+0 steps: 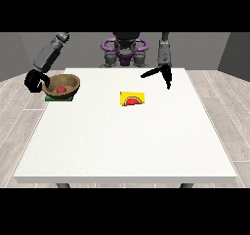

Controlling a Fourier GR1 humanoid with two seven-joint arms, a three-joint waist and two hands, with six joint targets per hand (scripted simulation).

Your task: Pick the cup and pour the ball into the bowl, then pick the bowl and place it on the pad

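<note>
A brown wooden bowl (64, 85) sits at the table's far left on a dark green pad (60, 98), tilted a little. A red ball (61, 89) lies inside it. The black hand at the view's left (35, 80) is at the bowl's left rim with its fingers curled round the rim. A yellow cup (133, 99) with a watermelon picture lies on its side near the table's middle. The hand at the view's right (161, 74) hangs over the far right part of the table, fingers straight and spread, holding nothing.
The white table (127, 141) stretches wide toward the camera. Its left edge runs just beside the pad and the bowl. The robot's torso (124, 51) stands behind the far edge.
</note>
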